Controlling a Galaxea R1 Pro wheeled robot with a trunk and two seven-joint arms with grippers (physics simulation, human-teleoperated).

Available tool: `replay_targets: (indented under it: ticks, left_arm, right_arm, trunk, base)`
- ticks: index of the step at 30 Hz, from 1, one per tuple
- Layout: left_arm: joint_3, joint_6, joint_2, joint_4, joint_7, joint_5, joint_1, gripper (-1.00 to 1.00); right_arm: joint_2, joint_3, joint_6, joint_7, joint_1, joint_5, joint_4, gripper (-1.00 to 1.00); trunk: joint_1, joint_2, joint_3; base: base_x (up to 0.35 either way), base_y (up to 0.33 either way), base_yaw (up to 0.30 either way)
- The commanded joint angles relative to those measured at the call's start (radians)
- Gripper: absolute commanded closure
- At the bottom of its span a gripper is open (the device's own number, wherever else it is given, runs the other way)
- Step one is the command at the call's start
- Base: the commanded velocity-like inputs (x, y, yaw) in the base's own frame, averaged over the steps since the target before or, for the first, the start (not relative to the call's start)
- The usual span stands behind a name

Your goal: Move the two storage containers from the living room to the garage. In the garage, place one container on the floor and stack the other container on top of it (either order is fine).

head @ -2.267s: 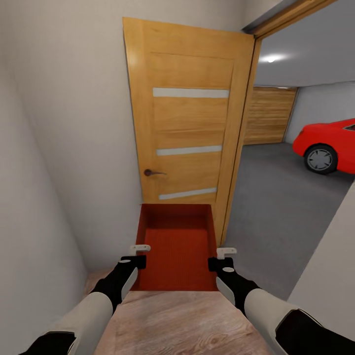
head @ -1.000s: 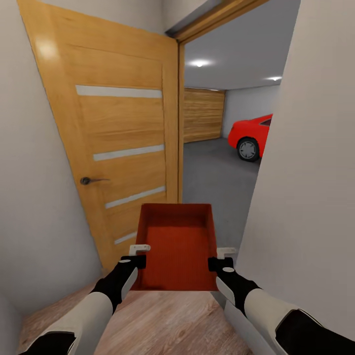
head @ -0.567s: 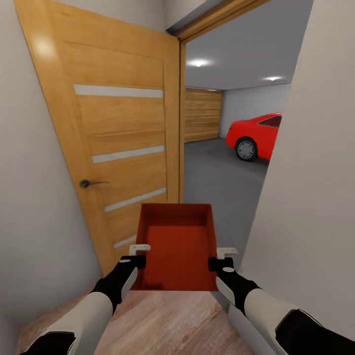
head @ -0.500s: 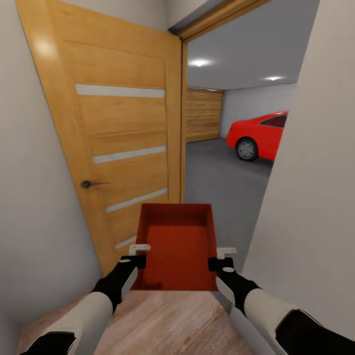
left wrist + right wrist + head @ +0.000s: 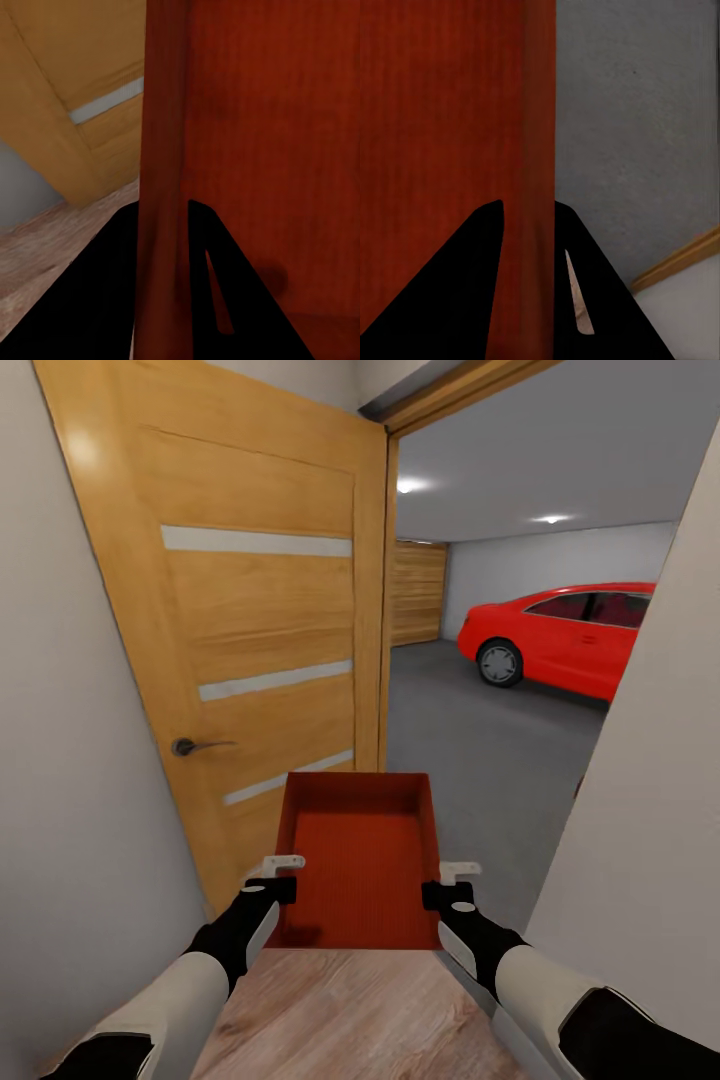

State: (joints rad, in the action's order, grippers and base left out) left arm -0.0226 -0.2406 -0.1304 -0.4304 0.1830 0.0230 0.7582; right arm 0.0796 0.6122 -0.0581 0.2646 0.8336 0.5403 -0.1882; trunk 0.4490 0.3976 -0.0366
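Observation:
One orange-red storage container (image 5: 360, 855) hangs level in front of me, held by both arms at its near end. My left gripper (image 5: 283, 875) is shut on its left side wall, and my right gripper (image 5: 447, 882) is shut on its right side wall. In the left wrist view the thin red wall (image 5: 161, 150) runs between the black fingers (image 5: 97, 300). The right wrist view shows the other wall (image 5: 540, 112) pinched the same way, with grey garage floor (image 5: 637, 112) beyond it. The container is empty. Through the doorway ahead lies the garage floor (image 5: 480, 750).
An open wooden door (image 5: 260, 640) with a dark handle (image 5: 190, 746) stands close on the left. A white wall (image 5: 650, 840) closes in on the right. In the garage are a red car (image 5: 570, 635) and a slatted wooden door (image 5: 418, 592). Wood planks (image 5: 350, 1010) lie underfoot.
The whole view has shifted toward the doorway, so more of the red car and garage shows now. Both grippers keep the same hold on the container.

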Motion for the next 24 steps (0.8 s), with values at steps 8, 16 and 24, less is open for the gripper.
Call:
replay_targets:
  ticks: [8, 16, 24]
  left_arm:
    - [0.006, -0.005, 0.044, 0.011, 0.007, 0.004, 0.0, 1.0]
    - [0.007, -0.005, 0.044, 0.01, 0.007, 0.003, 0.0, 1.0]
    - [0.007, -0.005, 0.044, 0.01, 0.007, 0.003, 0.0, 1.0]
  right_arm:
    - [0.0, -0.011, -0.037, -0.001, 0.002, -0.003, -0.003, 1.0]
    - [0.0, -0.011, -0.037, -0.001, 0.002, -0.003, -0.003, 1.0]
    - [0.0, -0.011, -0.037, -0.001, 0.002, -0.003, -0.003, 1.0]
  trunk:
    - [0.001, 0.002, -0.002]
    - [0.001, 0.002, -0.002]
    - [0.001, 0.002, -0.002]
  base:
    - [0.115, 0.09, -0.272]
    - [0.012, 0.004, -0.274]
    - [0.0, 0.0, -0.274]
